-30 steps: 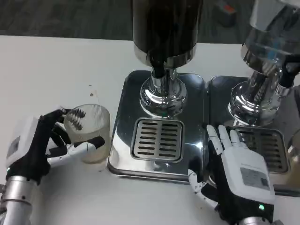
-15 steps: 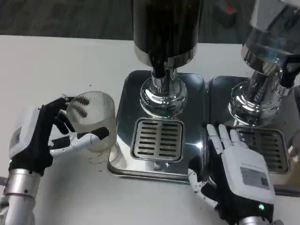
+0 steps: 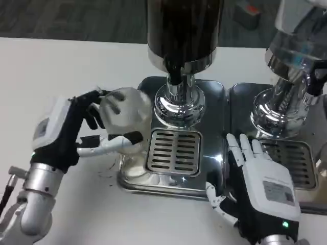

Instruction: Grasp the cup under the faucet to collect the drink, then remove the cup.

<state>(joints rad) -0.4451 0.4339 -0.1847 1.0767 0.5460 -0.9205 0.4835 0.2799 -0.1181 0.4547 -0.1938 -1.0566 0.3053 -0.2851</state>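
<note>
My left hand grips a clear ribbed plastic cup, lifted off the table and blurred by motion, over the left edge of the steel drip tray. The cup looks empty. The black faucet spout hangs under the dark drink dispenser, to the right of the cup and above the slotted grate. My right hand rests flat with fingers spread near the tray's front right corner, holding nothing.
A second dispenser with a clear tank stands at the right on its own steel tray with a grate. White table surface lies open to the left and in front.
My left hand has lifted the cup off the table and carried it right and up, from beside the tray to over its left edge. The right hand has stayed put.
</note>
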